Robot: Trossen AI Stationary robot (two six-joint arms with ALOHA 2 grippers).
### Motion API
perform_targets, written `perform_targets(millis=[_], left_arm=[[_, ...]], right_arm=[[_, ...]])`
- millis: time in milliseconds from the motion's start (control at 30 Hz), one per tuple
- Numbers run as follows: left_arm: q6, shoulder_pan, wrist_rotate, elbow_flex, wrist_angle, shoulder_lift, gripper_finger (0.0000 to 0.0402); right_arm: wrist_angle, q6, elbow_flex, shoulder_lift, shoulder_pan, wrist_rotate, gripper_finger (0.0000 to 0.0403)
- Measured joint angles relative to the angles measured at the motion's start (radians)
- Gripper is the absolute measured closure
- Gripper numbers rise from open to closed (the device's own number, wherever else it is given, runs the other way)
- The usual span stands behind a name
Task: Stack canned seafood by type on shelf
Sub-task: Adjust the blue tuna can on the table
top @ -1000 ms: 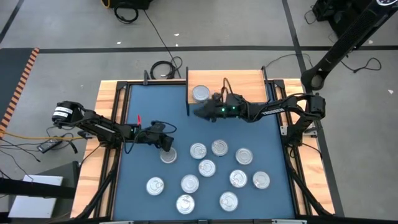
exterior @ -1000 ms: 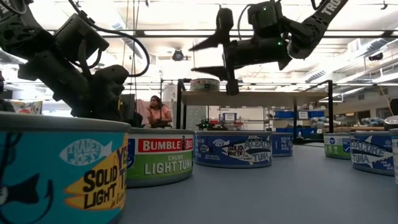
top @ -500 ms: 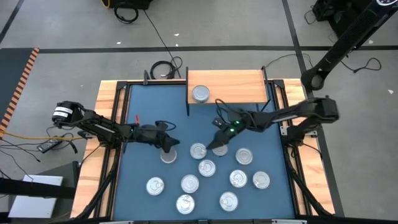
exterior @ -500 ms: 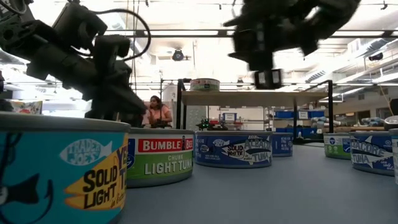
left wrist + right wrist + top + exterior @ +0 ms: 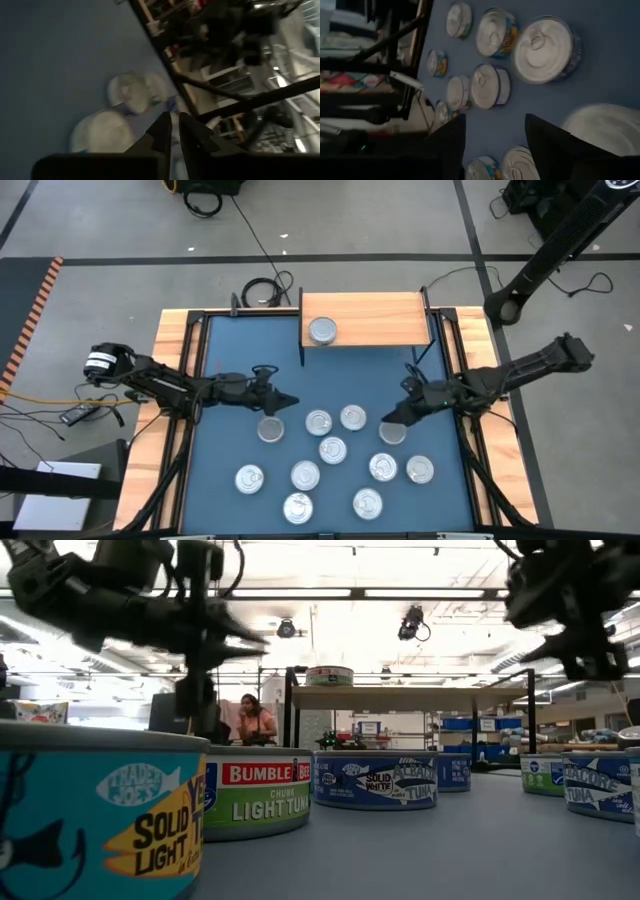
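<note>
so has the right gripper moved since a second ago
Yes. In the high view the right gripper has left the shelf and come down over the cans near the table's right edge.

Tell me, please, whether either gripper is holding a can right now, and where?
Neither. The left gripper is nearly closed on nothing; the right gripper is open above the cans.

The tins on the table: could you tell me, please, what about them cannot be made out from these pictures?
- Labels: the high view shows only the lids of the tins.
- The tin on the shelf: its label is too small in the low view.
- The tin under the right hand is partly covered.
- Left wrist view: tins blurred.
</note>
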Motion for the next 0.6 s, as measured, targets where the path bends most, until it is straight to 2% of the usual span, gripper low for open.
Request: perform_targets(millis=[167, 333, 467, 600], left_arm=[[-0.008, 0.035, 0.019, 0.101, -0.033, 0.000, 0.0360], [-0.031, 0.079, 0.108, 0.240, -0.262, 0.000, 0.0360], [0.015, 0.102, 0.170, 0.348, -0.448, 0.000, 0.0360], [0.001, 0.117, 0.211, 0.395, -0.453, 0.025, 0.0359]], right_arm=[[-0.116, 0.095, -0.027, 0.002, 0.097, 0.135, 0.0200], [-0.161, 0.122, -0.026, -0.010, 0.156, 0.151, 0.0210], [-0.174, 0.155, -0.026, -0.006, 0.211, 0.180, 0.0217], [-0.181, 0.231, -0.050, -0.001, 0.281, 0.222, 0.0223]])
